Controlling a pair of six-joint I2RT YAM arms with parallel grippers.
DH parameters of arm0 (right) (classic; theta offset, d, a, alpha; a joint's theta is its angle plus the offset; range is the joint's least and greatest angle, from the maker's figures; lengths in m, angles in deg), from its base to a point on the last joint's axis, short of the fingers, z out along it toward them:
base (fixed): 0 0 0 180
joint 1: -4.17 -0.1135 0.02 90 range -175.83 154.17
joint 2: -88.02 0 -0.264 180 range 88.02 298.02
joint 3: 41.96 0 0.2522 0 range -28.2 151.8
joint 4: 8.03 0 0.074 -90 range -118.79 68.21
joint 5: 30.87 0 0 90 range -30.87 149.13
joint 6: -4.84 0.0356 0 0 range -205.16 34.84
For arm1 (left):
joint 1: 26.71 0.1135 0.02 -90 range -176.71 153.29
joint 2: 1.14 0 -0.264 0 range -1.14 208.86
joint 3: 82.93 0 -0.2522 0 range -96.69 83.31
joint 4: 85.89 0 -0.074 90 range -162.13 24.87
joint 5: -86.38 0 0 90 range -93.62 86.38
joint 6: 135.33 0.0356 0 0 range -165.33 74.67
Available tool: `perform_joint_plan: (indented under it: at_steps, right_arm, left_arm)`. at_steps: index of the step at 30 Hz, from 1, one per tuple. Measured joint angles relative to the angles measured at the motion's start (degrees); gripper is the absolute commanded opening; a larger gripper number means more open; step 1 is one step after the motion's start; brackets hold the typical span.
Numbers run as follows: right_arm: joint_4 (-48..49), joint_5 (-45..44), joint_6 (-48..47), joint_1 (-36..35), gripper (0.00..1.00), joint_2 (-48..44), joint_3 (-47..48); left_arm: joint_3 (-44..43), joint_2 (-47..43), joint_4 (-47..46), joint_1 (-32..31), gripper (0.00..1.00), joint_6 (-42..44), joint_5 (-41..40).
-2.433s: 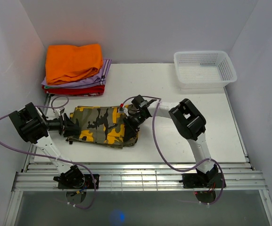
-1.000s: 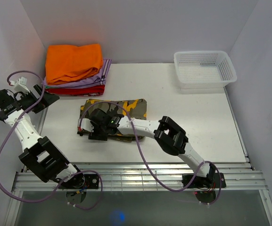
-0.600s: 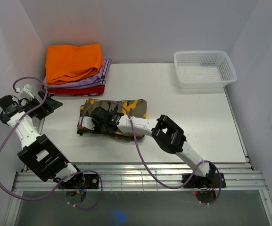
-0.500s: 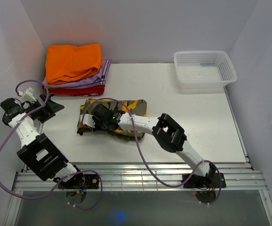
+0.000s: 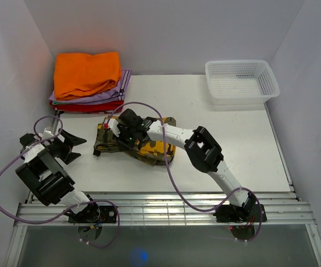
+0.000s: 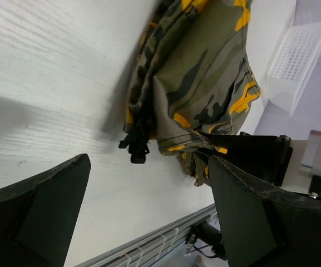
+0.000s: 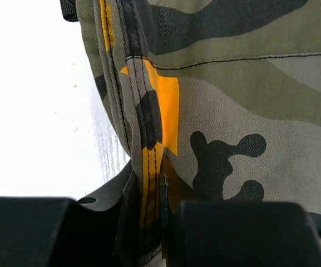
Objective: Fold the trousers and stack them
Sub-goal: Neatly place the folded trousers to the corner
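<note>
The right gripper [image 7: 149, 218] was pinching the edge of the trousers [image 5: 149, 147]. The left gripper [image 5: 73, 147] had swung away, spread wide and holding nothing. Stacking looked some way off.

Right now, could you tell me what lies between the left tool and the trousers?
Only bare white table; the left wrist view shows the open left tool apart from the trousers.

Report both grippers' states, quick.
Left gripper: open, holding nothing.
Right gripper: closed, pinching a seam fold of the camouflage trousers.
</note>
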Motion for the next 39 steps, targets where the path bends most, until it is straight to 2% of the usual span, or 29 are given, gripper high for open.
perform_joint_plan:
  at_steps: [6,13,21,28,29,32,33,39]
  right_arm:
    - [-1.44,7.13,6.75,2.97,0.08,0.24,0.63]
    - [1.4,13.68,12.24,4.57,0.08,0.33,-1.62]
    - [6.43,19.28,16.76,4.87,0.08,-1.46,-7.72]
    - [8.41,21.07,19.76,4.83,0.08,-1.49,-8.2]
    - [8.59,21.24,20.09,4.83,0.08,-1.49,-8.2]
    - [9.18,21.68,20.92,4.83,0.08,-1.49,-8.2]
    - [9.27,21.75,21.05,4.83,0.08,-1.49,-8.17]
    - [9.49,21.86,21.29,4.94,0.08,-1.51,-8.22]
  left_arm:
    - [5.38,2.86,-5.57,-0.81,0.98,-7.48,-2.45]
    - [10.21,3.34,-16.48,-7.04,0.98,-16.61,-4.0]
    - [12.15,7.28,-29.46,-11.78,0.98,-25.79,1.16]
    - [12.9,9.7,-34.99,-17.07,0.98,-29.31,2.95]
    - [12.87,9.94,-35.52,-17.81,0.96,-29.51,3.19]
    - [12.61,10.51,-36.06,-19.56,0.81,-29.44,3.28]
    - [12.41,10.67,-35.89,-20.17,0.7,-28.87,2.69]
    - [8.94,11.3,-31.36,-24.9,0.26,-23.1,-5.2]
